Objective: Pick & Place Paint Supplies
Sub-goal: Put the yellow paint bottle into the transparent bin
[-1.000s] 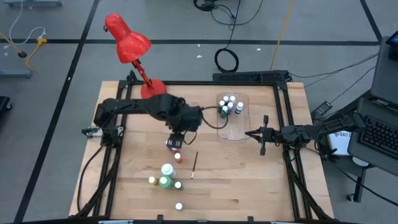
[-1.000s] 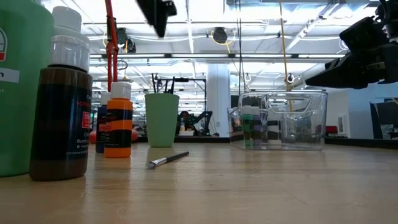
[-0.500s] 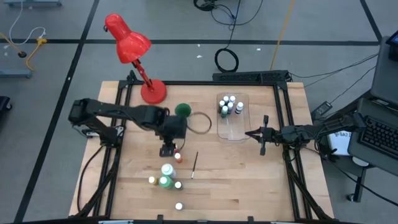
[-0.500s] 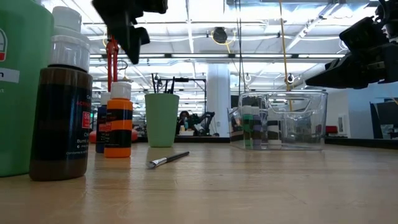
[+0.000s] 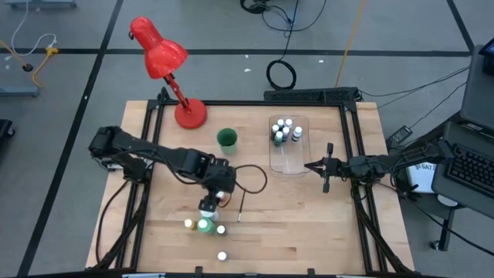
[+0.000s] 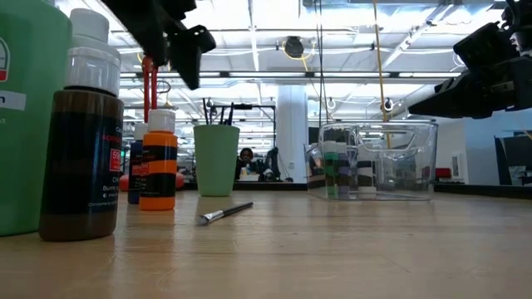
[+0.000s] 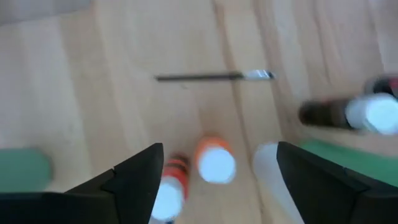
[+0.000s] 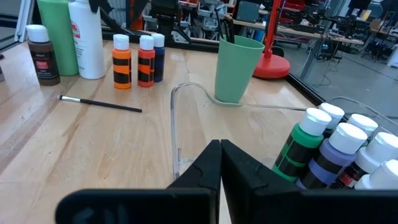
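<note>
Fingers of left gripper [image 7: 214, 171] spread wide above orange paint bottles [image 7: 216, 163] near brush [image 7: 211, 76]; best centred on one cap before descending; right gripper [image 8: 221, 163] shut beside clear tray [image 5: 287, 158]

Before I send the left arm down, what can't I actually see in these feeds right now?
- High view: the left gripper covers the small orange bottles; which one it is over is hidden.
- Left wrist view: motion blur; bottle labels unreadable.
- Low view: big green bottle cut off by the edge.
- Green cup: contents too dark to identify.
</note>
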